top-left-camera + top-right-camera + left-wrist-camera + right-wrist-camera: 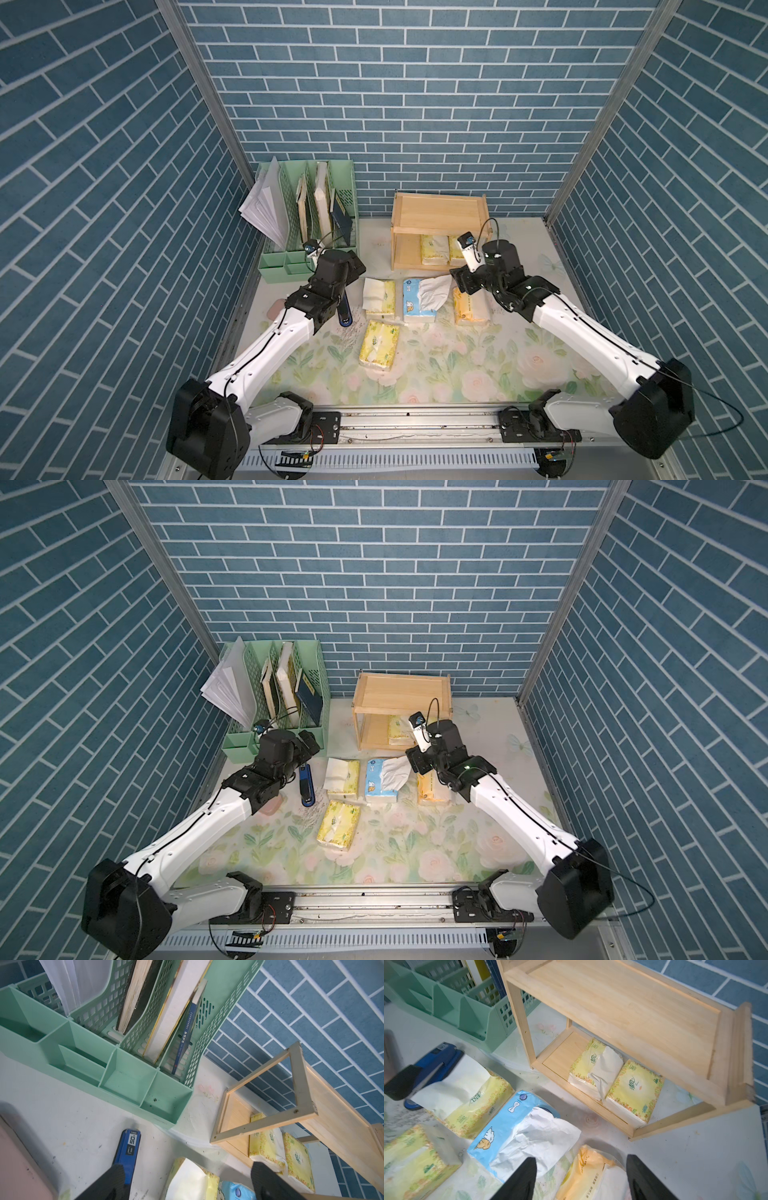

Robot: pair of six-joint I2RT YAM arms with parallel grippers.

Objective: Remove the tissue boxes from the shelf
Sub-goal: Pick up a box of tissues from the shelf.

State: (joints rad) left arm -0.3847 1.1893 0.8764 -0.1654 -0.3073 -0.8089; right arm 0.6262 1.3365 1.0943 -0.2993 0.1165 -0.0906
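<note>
With four tissue boxes [419,301] already lying on the bench [457,365] in front of the shelf [436,210], a low, level reach is called for next, since little headroom is left between the top board [623,1005] and the lower board [562,1053]. On that lower board two yellow-green boxes are seen side by side and touching: the left box [581,1064], with a tissue [607,1064] pulled out across it, and the right box [635,1088]. The right box is probably better taken first, gripped at its near end and drawn straight out, so that the loose tissue is not snagged. The right hand [581,1157] is held with its jaws apart over the far end of the orange-yellow box [471,309], with nothing clamped; both shelf boxes lie farther off and slightly left of it, near but apart. The left hand [188,1164] is spread wide and empty, well left of the shelf, over the blue stapler [126,1147].
</note>
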